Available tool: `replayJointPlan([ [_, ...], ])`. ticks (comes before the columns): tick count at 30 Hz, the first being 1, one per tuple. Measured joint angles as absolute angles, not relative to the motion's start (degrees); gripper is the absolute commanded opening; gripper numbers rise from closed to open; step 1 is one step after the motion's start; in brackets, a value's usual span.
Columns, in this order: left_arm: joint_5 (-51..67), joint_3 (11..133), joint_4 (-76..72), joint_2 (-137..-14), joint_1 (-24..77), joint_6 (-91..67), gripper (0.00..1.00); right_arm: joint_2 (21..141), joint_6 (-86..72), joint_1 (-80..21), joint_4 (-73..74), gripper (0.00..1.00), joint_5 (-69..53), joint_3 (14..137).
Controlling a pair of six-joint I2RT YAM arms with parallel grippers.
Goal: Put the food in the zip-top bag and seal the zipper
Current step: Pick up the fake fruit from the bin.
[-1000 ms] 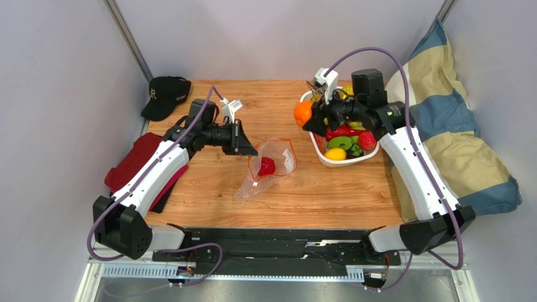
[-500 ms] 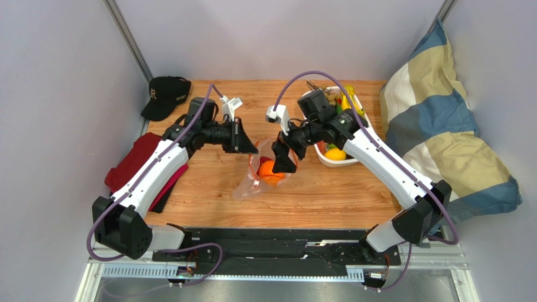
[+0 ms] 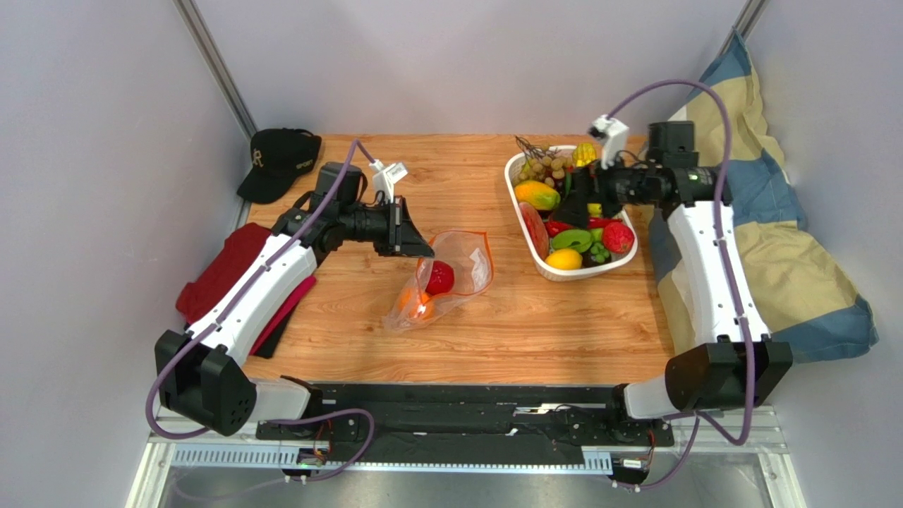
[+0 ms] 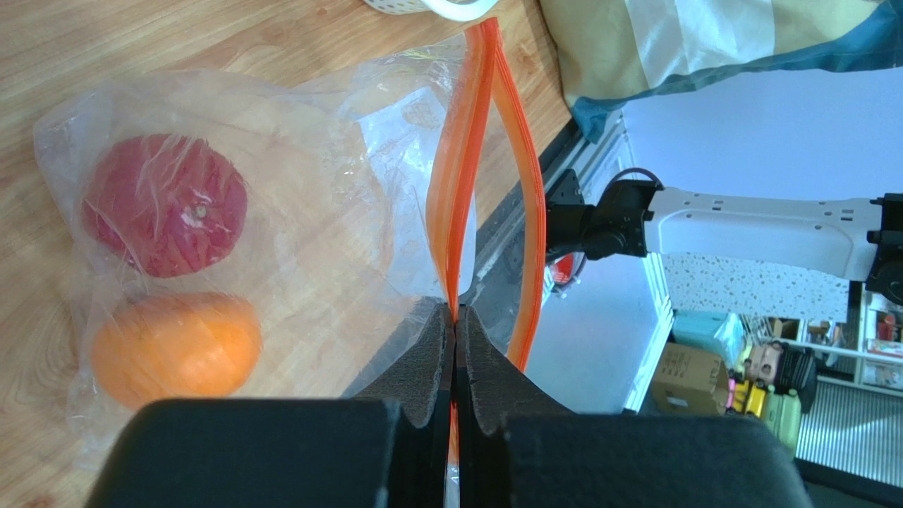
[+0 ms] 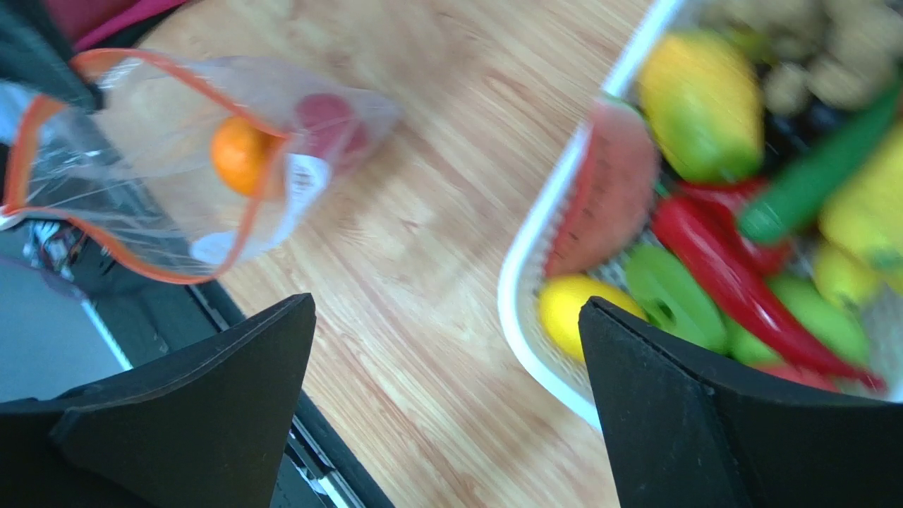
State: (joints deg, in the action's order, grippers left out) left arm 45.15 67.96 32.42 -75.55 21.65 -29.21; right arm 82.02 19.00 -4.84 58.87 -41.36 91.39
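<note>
The clear zip-top bag (image 3: 454, 277) lies mid-table with its mouth lifted open. My left gripper (image 3: 422, 252) is shut on one side of the orange-red zipper (image 4: 466, 159), and the other side bows away from it. Inside the bag sit a red round fruit (image 4: 164, 206) and an orange (image 4: 175, 349). My right gripper (image 3: 576, 210) hovers over the white basket (image 3: 634, 254), open, with nothing between its fingers. That basket (image 5: 519, 307) holds more of the food: a mango (image 3: 537, 195), a lemon (image 3: 565, 259), red peppers, green pieces.
A black cap (image 3: 278, 159) lies at the table's far left corner. A red cloth (image 3: 228, 277) hangs over the left edge. A blue and tan pillow (image 3: 763, 243) rests to the right of the basket.
The right gripper carried the orange from the basket to the bag, opened and let it go inside, then swung back over the basket. The left gripper kept its hold.
</note>
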Motion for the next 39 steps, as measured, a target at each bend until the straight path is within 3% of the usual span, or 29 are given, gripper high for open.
replayJointPlan([
  [7,45.10,67.96,32.42,-75.55,21.65,-29.19,0.00,78.30,22.79,9.96,60.14,1.00,-34.11,84.36],
  [16,45.10,67.96,32.42,-75.92,21.65,-29.19,0.00,86.54,26.72,10.35,56.31,0.99,-18.39,80.75],
  [28,44.75,67.96,32.82,-75.99,21.65,-29.04,0.00,96.60,27.73,10.15,51.00,0.94,-13.30,80.99],
  [31,44.42,67.99,33.67,-75.99,21.65,-29.02,0.00,97.27,28.14,9.87,50.09,0.88,-12.88,80.99],
  [35,43.38,68.12,35.14,-76.20,21.65,-28.93,0.00,97.43,28.58,9.52,49.56,0.65,-12.93,80.99],
  [38,42.61,68.49,36.21,-76.60,21.65,-28.60,0.00,97.43,28.84,9.23,49.87,0.52,-13.37,80.99],
  [39,42.44,68.79,36.64,-76.77,21.63,-28.56,0.00,97.41,28.95,9.15,49.95,0.53,-13.39,80.99],
])
